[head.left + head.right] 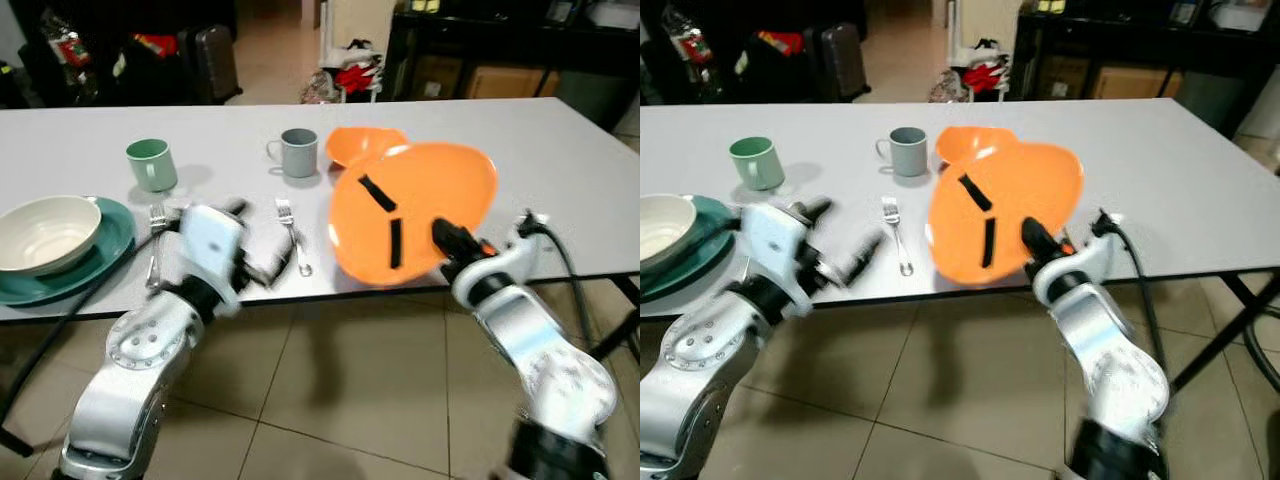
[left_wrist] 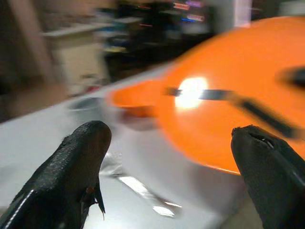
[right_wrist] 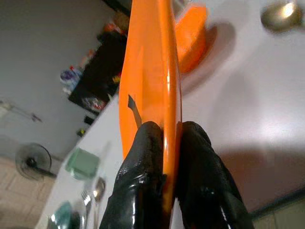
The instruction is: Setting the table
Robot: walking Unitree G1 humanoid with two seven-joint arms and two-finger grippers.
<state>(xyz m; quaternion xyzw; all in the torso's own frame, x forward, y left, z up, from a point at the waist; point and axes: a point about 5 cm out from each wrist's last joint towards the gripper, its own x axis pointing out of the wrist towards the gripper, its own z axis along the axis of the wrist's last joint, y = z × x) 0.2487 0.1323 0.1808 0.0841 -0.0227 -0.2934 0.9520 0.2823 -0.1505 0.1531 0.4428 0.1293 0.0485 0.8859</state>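
Right gripper (image 1: 447, 238) has the orange plate (image 1: 420, 205) pinched by its rim, fingers (image 3: 143, 157) clamped either side of the edge, plate tipped up steeply over the near edge of the white table (image 1: 560, 170). Top face faces the head cam, w/ two black tape strips on it. Left gripper (image 1: 840, 262) is moving above the table edge near a fork (image 1: 293, 235), fingers (image 2: 83, 157) spread wide, holding nothing.

Orange bowl (image 1: 362, 143) sits just behind the plate, grey mug (image 1: 297, 152) beside it. Far left place looks done already: cream bowl (image 1: 45, 232) on teal plate (image 1: 115, 235), green mug (image 1: 152, 163) behind, another fork (image 1: 156, 222) just beside the teal plate.

To do this well, I'd say: level the plate before lowering, since a rim-only pinch can slip if it swings. Set it right of the fork, clear of the orange bowl, fully on the table and not overhanging. Let go only once it lies flat.
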